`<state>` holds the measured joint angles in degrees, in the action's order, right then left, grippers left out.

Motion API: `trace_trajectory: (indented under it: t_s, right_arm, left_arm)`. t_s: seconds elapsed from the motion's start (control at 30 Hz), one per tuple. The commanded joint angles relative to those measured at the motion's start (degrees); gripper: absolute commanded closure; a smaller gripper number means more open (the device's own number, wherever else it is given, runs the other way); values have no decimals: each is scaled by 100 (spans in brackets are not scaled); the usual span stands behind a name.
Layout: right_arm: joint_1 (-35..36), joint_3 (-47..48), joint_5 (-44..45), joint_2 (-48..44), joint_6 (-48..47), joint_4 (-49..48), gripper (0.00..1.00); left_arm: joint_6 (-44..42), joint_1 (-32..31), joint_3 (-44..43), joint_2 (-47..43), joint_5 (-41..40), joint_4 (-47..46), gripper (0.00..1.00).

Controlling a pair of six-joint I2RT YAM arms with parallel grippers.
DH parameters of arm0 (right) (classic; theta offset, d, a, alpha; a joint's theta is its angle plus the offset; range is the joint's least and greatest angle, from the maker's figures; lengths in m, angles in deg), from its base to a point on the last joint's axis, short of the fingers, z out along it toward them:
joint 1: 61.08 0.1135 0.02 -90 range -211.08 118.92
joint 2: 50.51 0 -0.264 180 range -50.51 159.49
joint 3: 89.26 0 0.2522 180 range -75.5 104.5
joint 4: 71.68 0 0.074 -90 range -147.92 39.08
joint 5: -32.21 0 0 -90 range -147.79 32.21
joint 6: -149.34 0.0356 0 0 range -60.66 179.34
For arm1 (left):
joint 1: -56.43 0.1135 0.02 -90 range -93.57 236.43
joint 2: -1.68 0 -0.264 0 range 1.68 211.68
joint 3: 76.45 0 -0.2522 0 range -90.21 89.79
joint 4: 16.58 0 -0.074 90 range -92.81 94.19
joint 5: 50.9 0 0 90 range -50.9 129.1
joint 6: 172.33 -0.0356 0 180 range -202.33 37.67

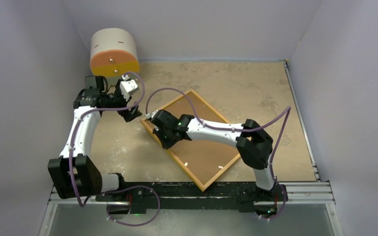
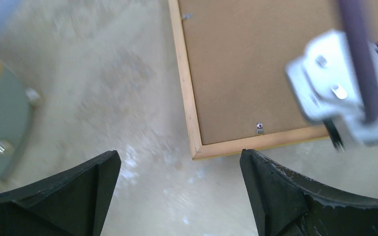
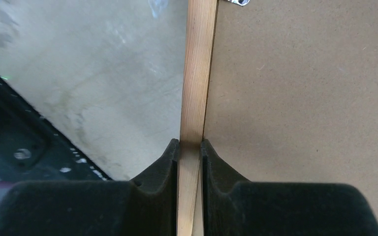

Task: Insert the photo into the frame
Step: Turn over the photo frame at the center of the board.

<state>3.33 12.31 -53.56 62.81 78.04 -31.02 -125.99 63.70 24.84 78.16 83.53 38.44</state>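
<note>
The frame lies face down in the middle of the table, turned diagonally, with its wood-coloured back rim up and a brown backing board inside it. My right gripper is shut on the frame's left rim, one finger on each side of the wooden strip; the right gripper shows this close up. My left gripper hovers open just beyond the frame's far-left corner, and the left gripper has only bare table between its fingers. The photo is out of view.
A rounded white chest with coloured drawers stands at the back left. Small metal clips sit along the frame's inner rim. A metal rail runs along the near edge, and walls enclose the table on three sides.
</note>
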Motion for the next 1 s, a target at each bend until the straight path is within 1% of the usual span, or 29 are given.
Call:
trace_trajectory:
  t_s: [0.0,0.07,0.17,0.27,0.33,0.4,0.5,0.63,0.77,0.83,0.9,0.97]
  right_arm:
    - [-585,457,-1170,-688,303,-255,100]
    - [-736,604,-1451,-751,319,-198,100]
    - [-927,869,-1899,-824,341,-101,100]
    - [-1098,1129,-2293,-867,367,-14,100]
    - [-1204,1347,-2534,-849,415,84,100]
    - [-1275,1532,-2691,-825,475,149,100]
    - [-1342,1719,-2943,-784,606,155,100]
    - [-1368,2021,-3106,-672,680,293,100]
    - [-1389,2207,-3227,-636,748,372,100]
    - [-1403,2207,-3244,-671,776,391,100]
    - [-1406,2176,-3280,-700,799,383,100]
    - [-1410,2162,-3314,-722,818,376,100]
  left_arm:
    - [-2087,11,-77,-440,1090,67,0]
    - [-2882,4,-178,-474,1338,473,0]
    - [-3605,5,-255,-488,1635,799,1]
    - [-4934,-2,-162,-591,1920,1407,3]
    - [-5319,-30,-45,-733,2030,1333,4]
    - [-5808,-140,13,-856,1923,1311,5]
    - [-6550,-438,149,-1046,1533,1264,7]
    - [-7068,-892,486,-1305,984,863,7]
    - [-7358,-1132,537,-1258,605,858,10]
    - [-7674,-1172,559,-1202,337,991,13]
    - [-7773,-1183,631,-1210,179,876,19]
    - [-7675,-1216,674,-1231,123,578,28]
